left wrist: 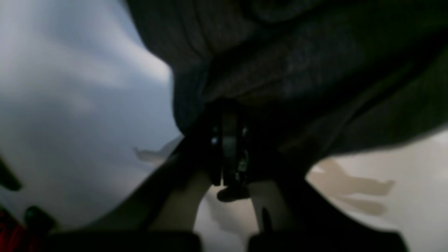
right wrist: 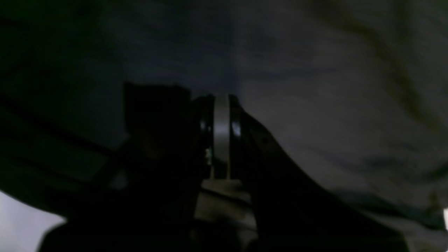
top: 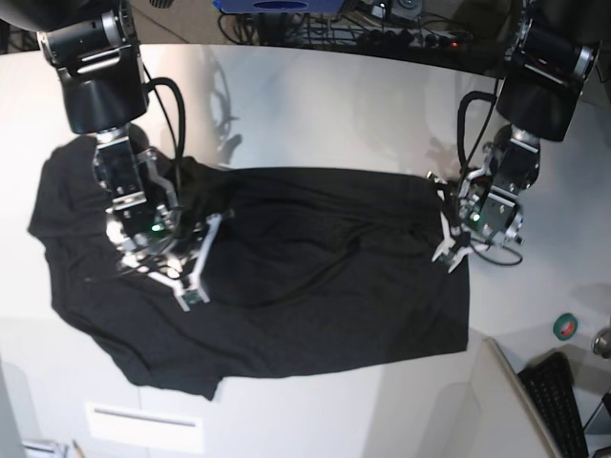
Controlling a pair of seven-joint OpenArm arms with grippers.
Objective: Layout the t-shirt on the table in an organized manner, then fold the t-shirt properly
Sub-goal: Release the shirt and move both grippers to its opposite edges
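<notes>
Left wrist view
- t-shirt (left wrist: 297,70): black cloth is seen filling the upper right of the frame, bunched and hanging just above the fingers.
- left gripper (left wrist: 229,140): the jaws are pressed together, with a fold of the black cloth pinched at their tips.
- table (left wrist: 70,105): a blurred white surface is seen at the left and lower right.

Right wrist view
- t-shirt (right wrist: 332,105): dark cloth is spread across nearly the whole frame, lying close against the fingers.
- right gripper (right wrist: 221,105): the jaws are drawn together; the tips are lost against the dark cloth, so a hold on the fabric cannot be told.
- table (right wrist: 21,224): a small pale patch is shown at the lower left corner.

Base view
- t-shirt (top: 315,277): it is laid out, wrinkled, across the middle of the white table (top: 315,105), no print showing.
- left gripper (top: 449,243): it is placed at the cloth's right edge.
- right gripper (top: 191,277): it is set down on the cloth's left part.
- tape roll (top: 565,326): a small green ring is seen near the table's right edge.
- keyboard (top: 558,401): a black one is seen at the lower right.
</notes>
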